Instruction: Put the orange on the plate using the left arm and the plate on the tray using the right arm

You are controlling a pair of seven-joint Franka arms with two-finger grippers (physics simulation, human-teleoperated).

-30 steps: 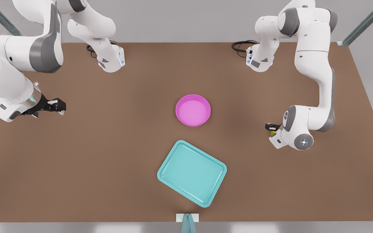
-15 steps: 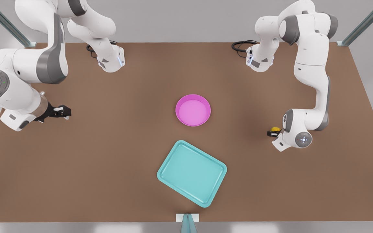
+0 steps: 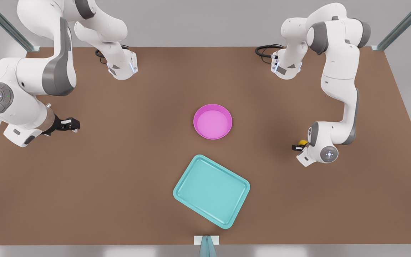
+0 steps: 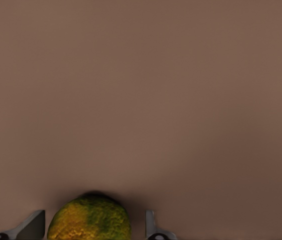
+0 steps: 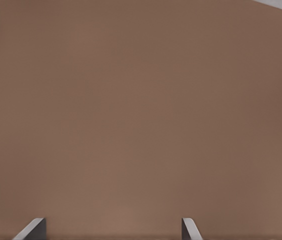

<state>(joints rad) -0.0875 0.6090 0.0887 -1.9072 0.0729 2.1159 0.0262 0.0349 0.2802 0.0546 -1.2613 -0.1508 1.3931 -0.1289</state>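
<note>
— Brown bench [image 3: 127, 171] all round; where's the orange [image 4: 89, 220]?
— On the bench at the front view's right, between the left pincer [image 3: 299, 146] fingers [image 4: 31, 226], which stand apart with gaps either side.
— And the plate [image 3: 212, 121]?
— Mid-bench, with the tray [image 3: 211, 190] near it, apart.
— The right pincer [image 3: 70, 124]?
— At the front view's left, spread, holding nothing.

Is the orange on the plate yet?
No, the plate sits bare mid-table, while the orange is off at the front view's right between the left end effector's fingers.
</note>
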